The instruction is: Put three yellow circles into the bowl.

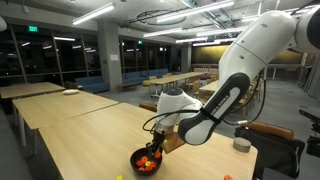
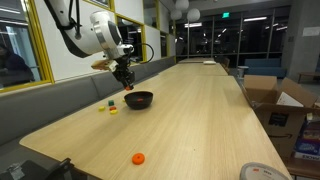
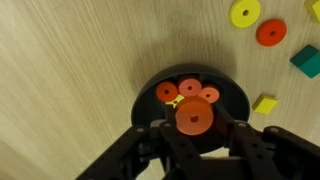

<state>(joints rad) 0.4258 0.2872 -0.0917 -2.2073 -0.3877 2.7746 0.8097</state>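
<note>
The black bowl [image 3: 230, 98] lies just below my gripper [image 3: 195, 120] in the wrist view. It holds three orange-red discs [image 3: 189, 89] and a small yellow piece [image 3: 175, 101] that is partly hidden. My gripper is shut on an orange disc [image 3: 194, 118] over the bowl. One yellow circle [image 3: 243, 13] lies on the table beyond the bowl. In both exterior views the gripper [image 1: 155, 143] [image 2: 127, 84] hangs right above the bowl [image 1: 146, 161] [image 2: 139, 99].
Near the yellow circle lie a red-orange disc [image 3: 270, 32], a teal block [image 3: 308, 62] and a yellow block [image 3: 265, 104]. An orange disc [image 2: 138, 157] lies alone toward the table's near end. A grey cylinder [image 1: 241, 145] stands at the table edge. Cardboard boxes [image 2: 275, 100] stand beside the table.
</note>
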